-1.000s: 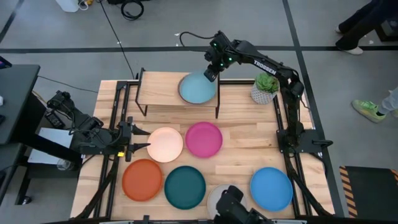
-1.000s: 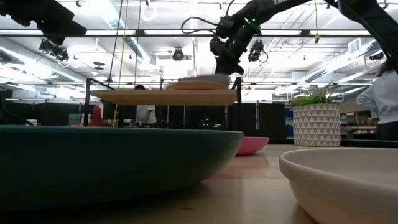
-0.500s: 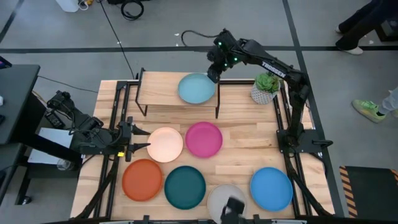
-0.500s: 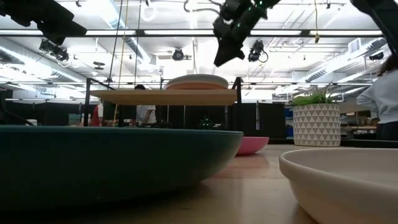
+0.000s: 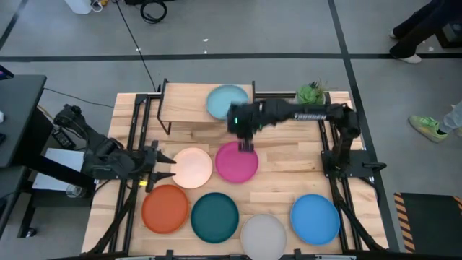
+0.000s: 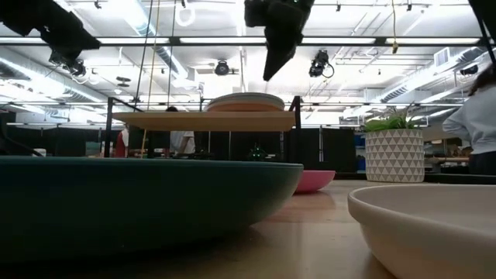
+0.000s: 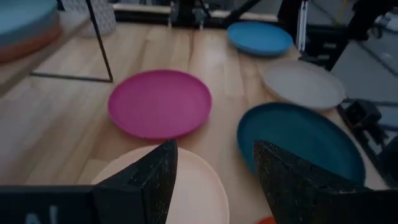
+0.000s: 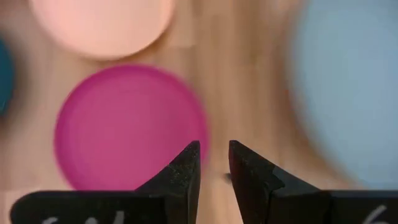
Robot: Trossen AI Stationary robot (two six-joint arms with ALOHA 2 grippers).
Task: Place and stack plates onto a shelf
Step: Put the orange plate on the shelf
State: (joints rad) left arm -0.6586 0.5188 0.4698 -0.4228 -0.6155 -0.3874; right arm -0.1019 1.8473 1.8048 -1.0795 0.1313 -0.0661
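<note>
Plates lie across the slatted light-wood table (image 5: 281, 170) in the high view: a peach round matte plate (image 5: 191, 167) and a magenta round matte plate (image 5: 237, 162) in the middle row, then an orange plate (image 5: 164, 209), a dark teal plate (image 5: 215, 216), a pale grey plate (image 5: 264, 235) and a bright blue plate (image 5: 315, 219) along the near edge. At the far side, a light blue plate (image 5: 226, 101) sits on the low shelf with a wood plank top and black metal legs (image 5: 188, 101). The right hand (image 5: 244, 141) hangs over the far rim of the magenta plate; white lettering on its arm is too blurred to read. The left hand (image 5: 160, 167) waits at the peach plate's left edge. A small green plant in a white patterned pot (image 5: 309, 95) stands far right.

From table height, the light blue plate rests on a tan plate (image 6: 245, 106) on the shelf.

The left wrist camera shows the left hand's fingers (image 7: 155, 180) spread apart, empty, over the peach plate.

The right wrist camera shows the right hand's fingers (image 8: 185, 171) nearly closed, a narrow gap between them, gripping nothing.
</note>
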